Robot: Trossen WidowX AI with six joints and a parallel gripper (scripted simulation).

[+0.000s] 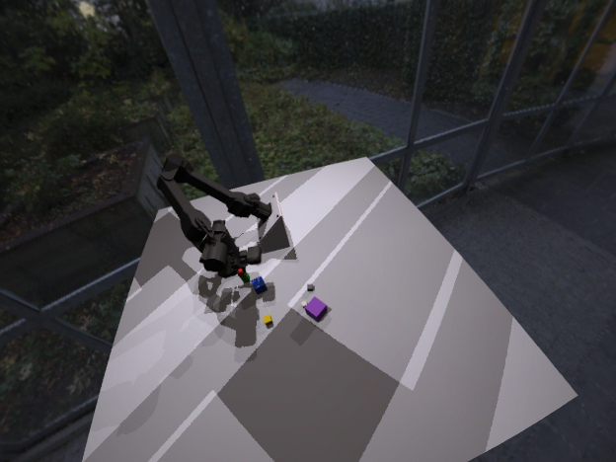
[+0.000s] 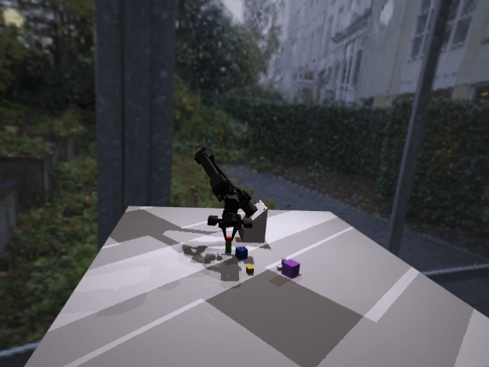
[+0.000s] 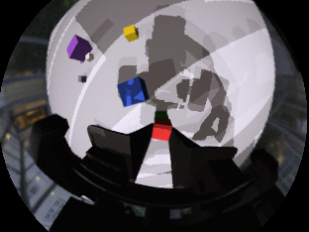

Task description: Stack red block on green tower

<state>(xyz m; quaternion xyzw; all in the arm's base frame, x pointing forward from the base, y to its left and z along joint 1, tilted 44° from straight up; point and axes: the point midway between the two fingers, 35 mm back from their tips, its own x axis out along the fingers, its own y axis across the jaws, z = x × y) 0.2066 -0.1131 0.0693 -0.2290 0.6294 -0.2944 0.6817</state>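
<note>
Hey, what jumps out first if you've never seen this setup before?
The black arm bent over the table, its gripper closed on a red block set right on top of a green tower. Just beside sits a blue block, with a yellow one and a bigger purple one farther out.

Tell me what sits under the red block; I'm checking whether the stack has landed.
Directly beneath the red block stands the green tower, upright on the table. The claw grips the block. Whether block and tower actually touch is too small to tell.
</note>
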